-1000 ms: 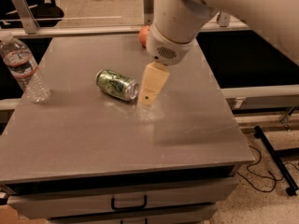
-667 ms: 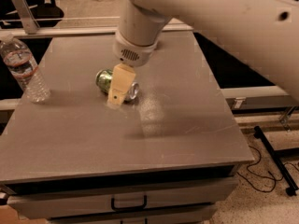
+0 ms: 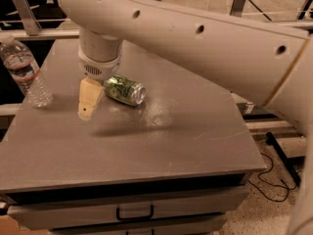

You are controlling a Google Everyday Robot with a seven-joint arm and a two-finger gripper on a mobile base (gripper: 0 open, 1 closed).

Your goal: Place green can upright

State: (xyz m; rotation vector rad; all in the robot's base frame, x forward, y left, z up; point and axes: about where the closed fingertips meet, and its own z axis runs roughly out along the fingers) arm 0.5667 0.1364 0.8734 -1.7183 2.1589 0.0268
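The green can (image 3: 125, 89) lies on its side on the grey table (image 3: 186, 131), left of centre, with its silver top facing right and towards me. My gripper (image 3: 87, 106) hangs from the big white arm just left of the can, its pale finger (image 3: 90, 99) pointing down at the table beside the can's left end. Only that one finger shows. The can's left end is partly hidden behind the gripper.
A clear plastic water bottle (image 3: 24, 70) stands upright near the table's left edge. The table has drawers with a dark handle (image 3: 134, 213) at the front. A metal rail and floor cables (image 3: 281, 163) lie beyond the right edge.
The arm has swung left across the table: the gripper went from right of the can to over it, and now sits left of it. The can still lies on its side.
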